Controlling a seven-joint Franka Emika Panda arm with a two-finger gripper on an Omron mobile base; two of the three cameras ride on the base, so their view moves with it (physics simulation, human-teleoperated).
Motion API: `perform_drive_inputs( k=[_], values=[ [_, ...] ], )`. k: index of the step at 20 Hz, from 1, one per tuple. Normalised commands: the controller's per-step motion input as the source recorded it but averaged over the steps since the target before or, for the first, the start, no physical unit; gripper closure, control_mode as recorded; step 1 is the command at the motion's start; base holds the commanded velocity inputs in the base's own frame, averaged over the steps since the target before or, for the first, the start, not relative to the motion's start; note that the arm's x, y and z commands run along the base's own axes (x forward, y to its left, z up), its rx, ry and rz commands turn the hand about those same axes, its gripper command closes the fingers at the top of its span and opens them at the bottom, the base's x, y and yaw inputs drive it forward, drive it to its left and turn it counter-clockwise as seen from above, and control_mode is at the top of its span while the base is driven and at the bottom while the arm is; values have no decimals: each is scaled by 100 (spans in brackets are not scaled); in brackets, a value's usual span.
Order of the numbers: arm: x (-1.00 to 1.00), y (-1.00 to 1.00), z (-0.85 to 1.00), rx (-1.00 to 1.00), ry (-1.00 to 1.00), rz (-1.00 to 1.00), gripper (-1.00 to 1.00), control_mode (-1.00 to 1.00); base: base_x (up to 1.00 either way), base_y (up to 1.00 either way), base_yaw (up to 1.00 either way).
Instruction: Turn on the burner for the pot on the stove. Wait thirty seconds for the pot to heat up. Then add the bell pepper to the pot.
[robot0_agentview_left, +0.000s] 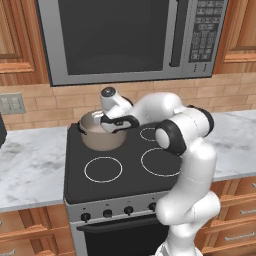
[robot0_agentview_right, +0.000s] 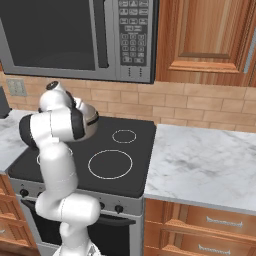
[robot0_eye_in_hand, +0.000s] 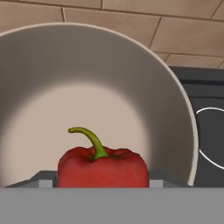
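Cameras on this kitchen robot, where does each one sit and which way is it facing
Left base view: behind the arm to its left, looking forward and down at the stove, the pot and the microwave; the white arm rises at lower right.
Right base view: behind the arm to its right, facing the same stove; the arm rises at lower left, covering most of the pot.
Hand view: on the hand, looking along the gripper into the pot; the bell pepper sits between the fingertips.
Shared: both base views show stove, microwave and arm.
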Motion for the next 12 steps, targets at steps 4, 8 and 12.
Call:
perform_drive_inputs(
  k=[4, 8, 12],
  values=[
    [36, 7, -4, 0, 0, 0, 100, -100, 0, 0, 0],
    [32, 14, -7, 0, 0, 0, -100, -100, 0, 0, 0],
    [19, 5, -3, 0, 0, 0, -100, -100, 0, 0, 0]
  ],
)
